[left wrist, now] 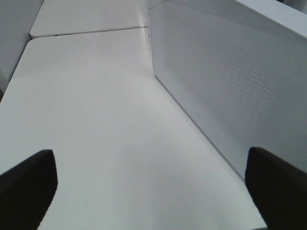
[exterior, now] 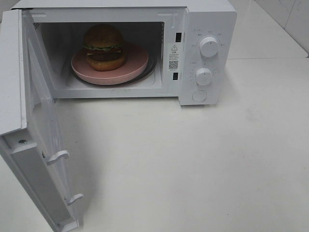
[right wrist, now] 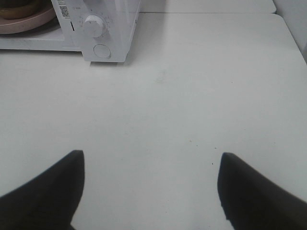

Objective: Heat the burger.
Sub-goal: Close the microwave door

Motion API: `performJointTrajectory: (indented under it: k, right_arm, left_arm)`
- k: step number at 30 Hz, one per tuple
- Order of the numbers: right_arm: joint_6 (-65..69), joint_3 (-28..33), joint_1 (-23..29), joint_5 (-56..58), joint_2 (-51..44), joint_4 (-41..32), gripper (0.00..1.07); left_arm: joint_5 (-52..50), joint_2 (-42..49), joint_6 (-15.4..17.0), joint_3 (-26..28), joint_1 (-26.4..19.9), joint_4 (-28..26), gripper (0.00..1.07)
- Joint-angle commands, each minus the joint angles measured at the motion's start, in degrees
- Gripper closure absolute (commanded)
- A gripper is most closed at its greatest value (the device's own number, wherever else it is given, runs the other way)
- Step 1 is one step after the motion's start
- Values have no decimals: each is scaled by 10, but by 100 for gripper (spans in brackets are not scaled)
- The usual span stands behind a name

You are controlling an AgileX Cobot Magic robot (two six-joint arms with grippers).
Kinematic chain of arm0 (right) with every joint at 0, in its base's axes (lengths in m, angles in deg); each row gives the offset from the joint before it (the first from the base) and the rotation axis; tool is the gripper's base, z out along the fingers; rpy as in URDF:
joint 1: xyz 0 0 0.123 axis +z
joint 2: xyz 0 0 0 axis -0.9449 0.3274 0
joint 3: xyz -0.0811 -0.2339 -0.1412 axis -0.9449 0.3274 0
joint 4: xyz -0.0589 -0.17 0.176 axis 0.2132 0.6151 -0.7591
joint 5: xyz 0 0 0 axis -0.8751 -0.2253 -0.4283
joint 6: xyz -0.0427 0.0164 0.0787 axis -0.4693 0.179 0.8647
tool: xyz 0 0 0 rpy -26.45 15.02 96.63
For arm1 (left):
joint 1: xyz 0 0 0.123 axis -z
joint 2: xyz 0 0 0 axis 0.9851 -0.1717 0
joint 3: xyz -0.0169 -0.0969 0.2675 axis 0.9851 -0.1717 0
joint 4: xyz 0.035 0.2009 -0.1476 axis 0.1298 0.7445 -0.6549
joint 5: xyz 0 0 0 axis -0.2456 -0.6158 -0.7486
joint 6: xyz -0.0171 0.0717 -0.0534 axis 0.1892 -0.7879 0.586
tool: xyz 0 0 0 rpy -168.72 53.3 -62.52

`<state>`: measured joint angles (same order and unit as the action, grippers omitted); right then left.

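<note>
The glossy golden-brown burger (exterior: 104, 47) sits on a round pink plate (exterior: 137, 65) inside the boxy white microwave (exterior: 212, 21), its door (exterior: 36, 145) standing open. The left tool (left wrist: 151, 177) and the right tool (right wrist: 151, 179) are both released, empty, above the white surface (exterior: 193, 169).

Burgers (exterior: 104, 47): there was one
Plates (exterior: 138, 60): there was one
Microwaves (exterior: 212, 19): there was one
Knobs (exterior: 209, 46): there were two

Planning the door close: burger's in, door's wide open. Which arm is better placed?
Left, likely. The left gripper, open, is beside the door, which swings out on that side. The right gripper faces the knobs, away from the door.
</note>
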<state>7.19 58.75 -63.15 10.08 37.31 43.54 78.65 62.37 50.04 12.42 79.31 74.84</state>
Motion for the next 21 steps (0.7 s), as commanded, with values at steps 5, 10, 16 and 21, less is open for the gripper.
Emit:
performJointTrajectory:
  k: [5,10,16,21]
  right_arm:
    - [-7,1,-5,-5,-15,1,33]
    - [-7,1,-5,-5,-15,1,33]
    - [-7,1,-5,-5,-15,1,33]
    - [-7,1,-5,-5,-15,1,33]
  left_arm:
    - [-13,0,4,5,2,-11,5]
    - [-75,-42,4,20,2,-9,12]
    - [-119,-115,4,9,2,0,43]
    - [-150,-182,4,-6,2,35,81]
